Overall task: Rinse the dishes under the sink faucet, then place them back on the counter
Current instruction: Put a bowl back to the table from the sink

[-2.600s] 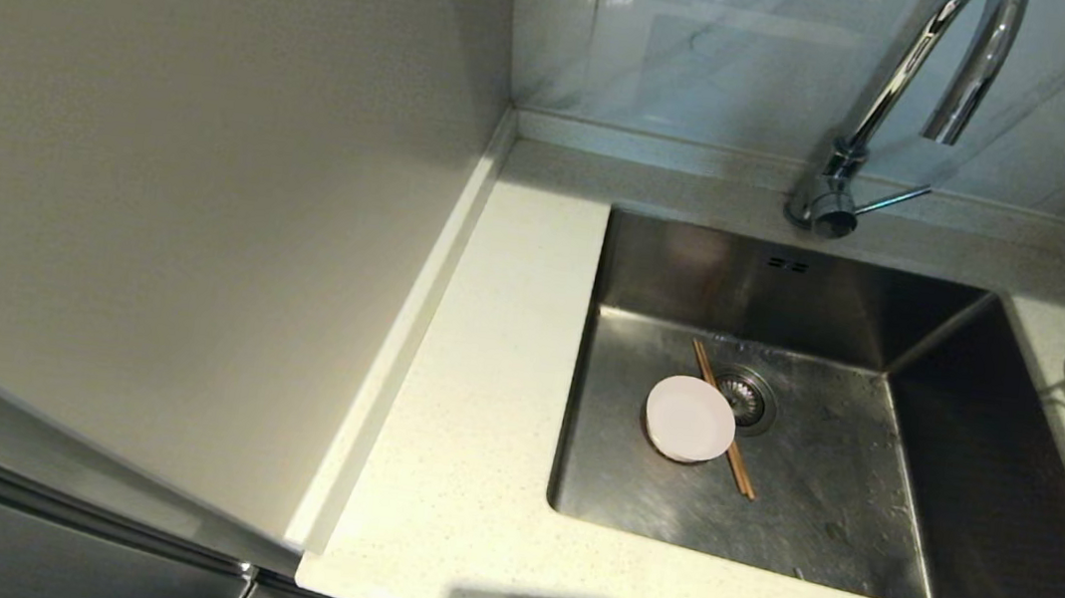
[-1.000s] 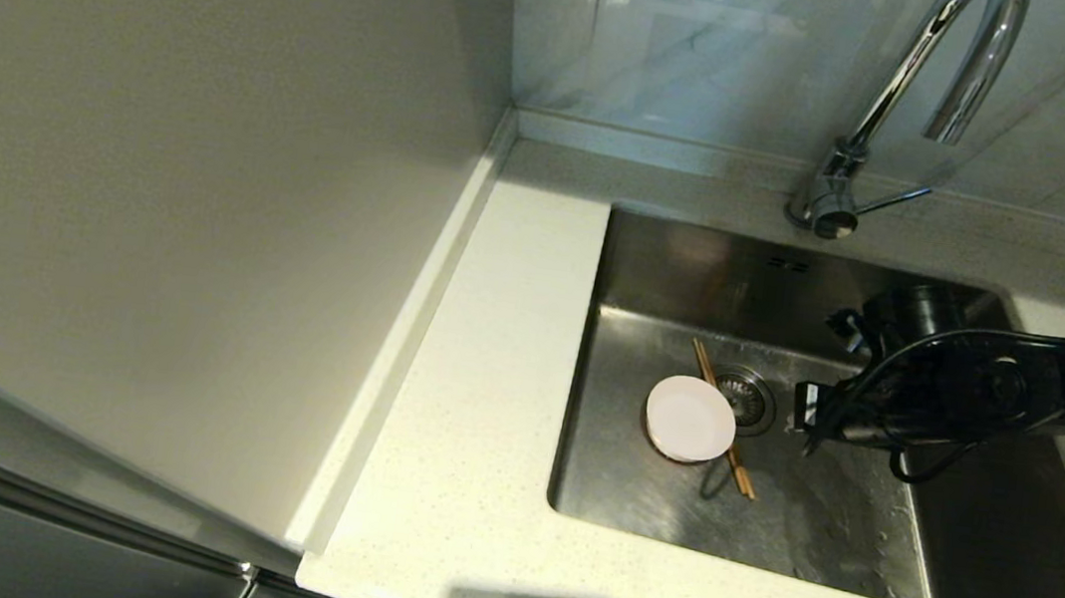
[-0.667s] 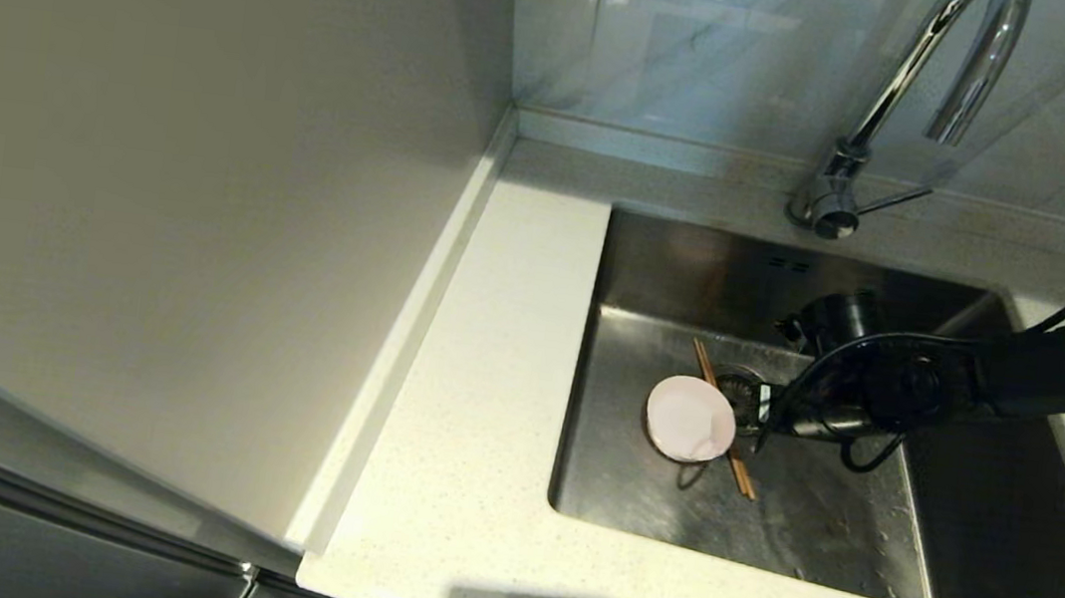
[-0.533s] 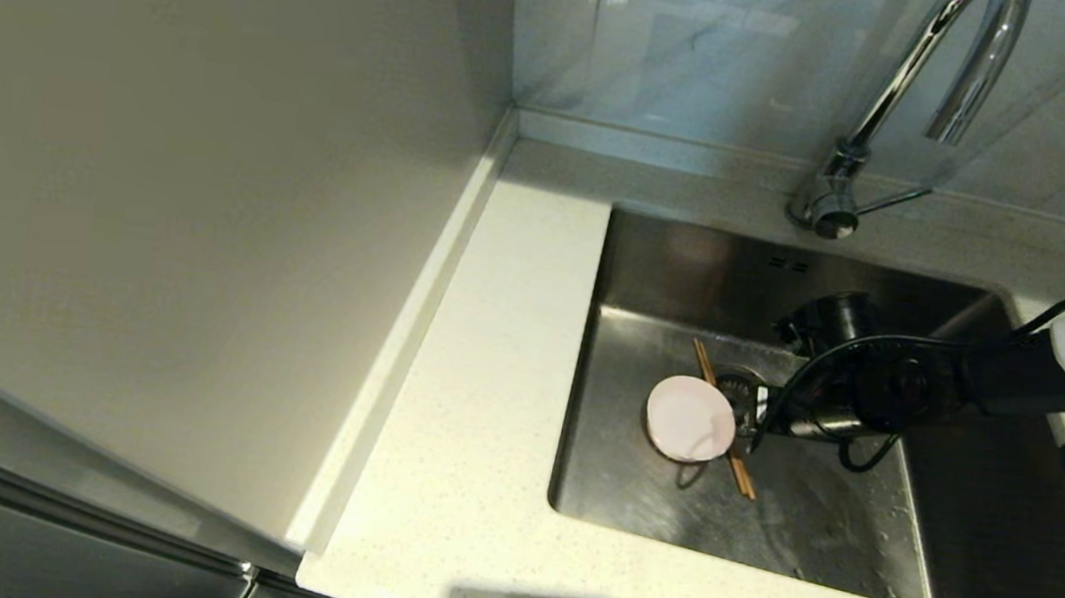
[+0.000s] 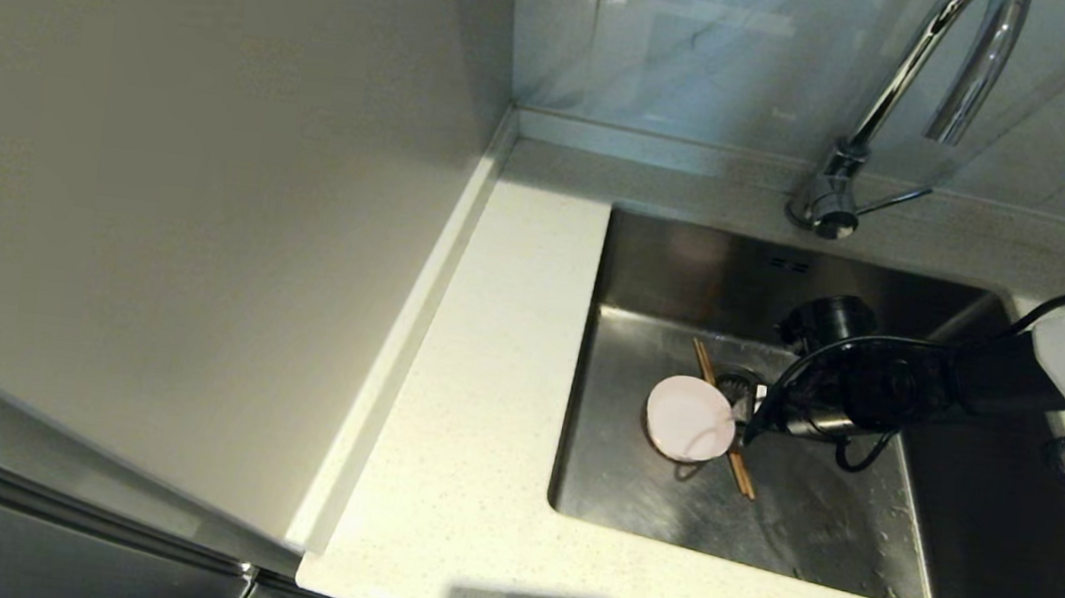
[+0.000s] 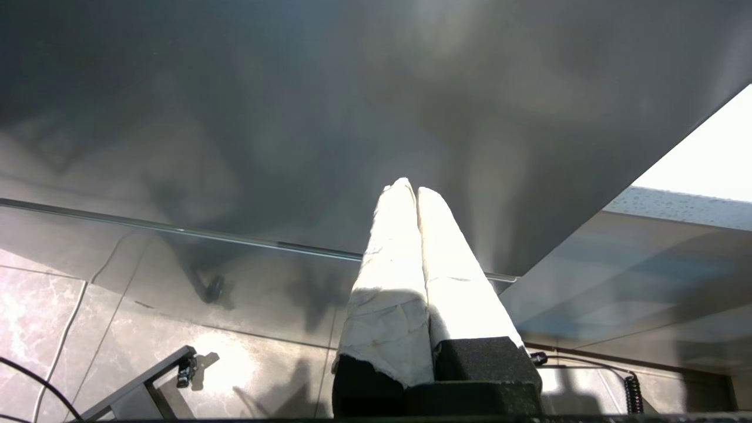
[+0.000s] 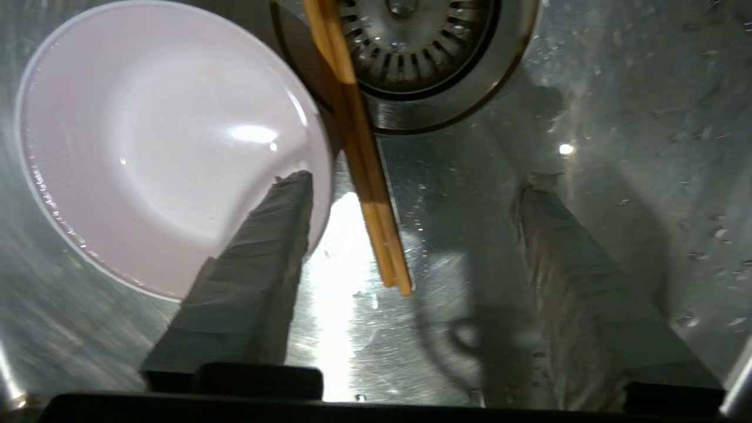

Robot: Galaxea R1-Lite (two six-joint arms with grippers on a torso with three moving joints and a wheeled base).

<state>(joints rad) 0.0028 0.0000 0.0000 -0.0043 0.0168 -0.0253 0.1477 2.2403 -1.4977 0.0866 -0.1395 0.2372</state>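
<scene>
Now I have the right gripper (image 5: 747,426) down in the sink (image 5: 827,533), just right of the pink dish (image 5: 687,417). On my right wrist camera its fingers are spread wide: one finger (image 7: 258,276) reaches over the dish (image 7: 164,147) rim, the other (image 7: 576,276) sits over bare steel, and the chopsticks (image 7: 358,158) run between them. Nothing is pinched that I can see; whether the fingertip touches the dish rim I can't be sure from this angle.

The dish lies on the sink floor, just left of the drain strainer (image 5: 741,387), with its right edge over the chopsticks (image 5: 741,473). The pair lies together on a slant, far ends by the strainer (image 7: 423,53), near ends past the dish toward me. Water drops speckle the steel around them.

The faucet (image 5: 900,110) stands on the counter (image 5: 496,355) behind the sink, spout curving over the far side of the sink, lever (image 5: 893,199) pointing right. The yellow bowl isn't visible to me; my right arm covers the counter at the sink's right.

My left gripper (image 6: 416,194) is parked away from the sink, below the counter by a dark panel, its white-wrapped fingers (image 6: 388,282) pressed together with nothing between them.
</scene>
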